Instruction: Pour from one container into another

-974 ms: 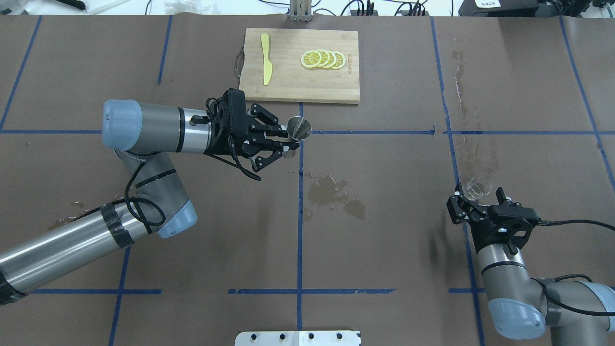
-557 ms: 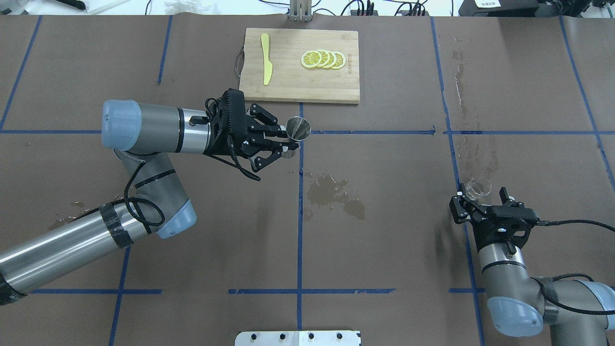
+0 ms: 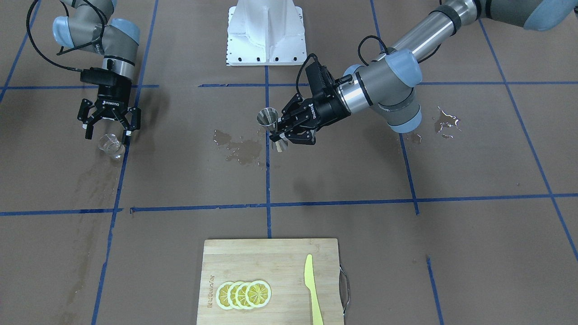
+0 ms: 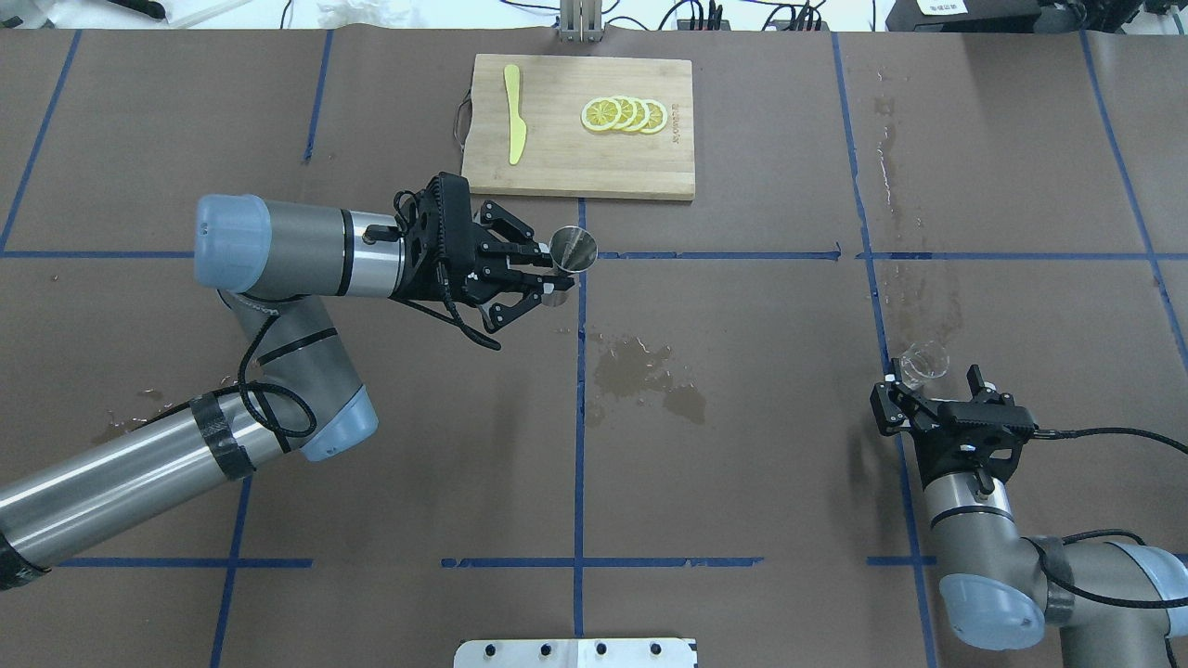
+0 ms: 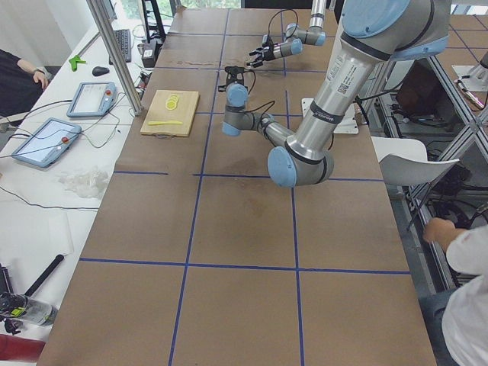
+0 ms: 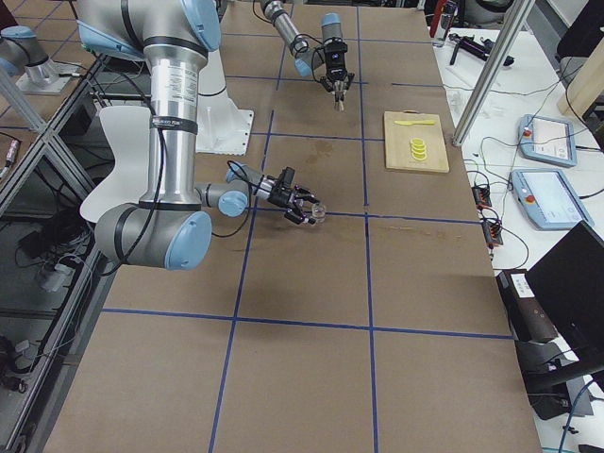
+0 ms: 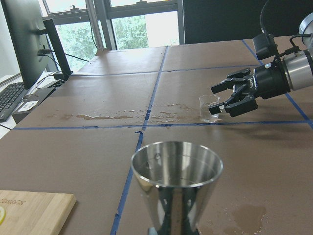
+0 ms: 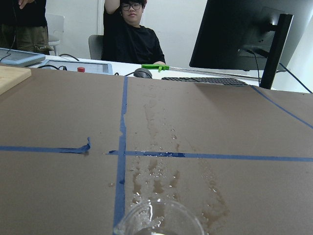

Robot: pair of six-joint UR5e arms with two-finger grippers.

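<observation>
Steel jigger (image 3: 268,119) stands upright at the front view's centre, pinched at its waist by the level left gripper (image 3: 281,132). Upper left, the right gripper (image 3: 108,132) is spread, the cup (image 3: 110,146) just beyond its fingertips. Overhead, the cup stands at right.

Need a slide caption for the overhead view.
Left gripper holds steel jigger upright; right gripper open at the glass cup.

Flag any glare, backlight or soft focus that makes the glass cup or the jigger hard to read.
Left wrist view: windows blown out behind, jigger sharp with mirror reflections, glass cup small and faint. Right wrist view: glass cup rim cropped at the bottom edge, soft. Overhead view: glass cup nearly lost against the brown paper.
</observation>
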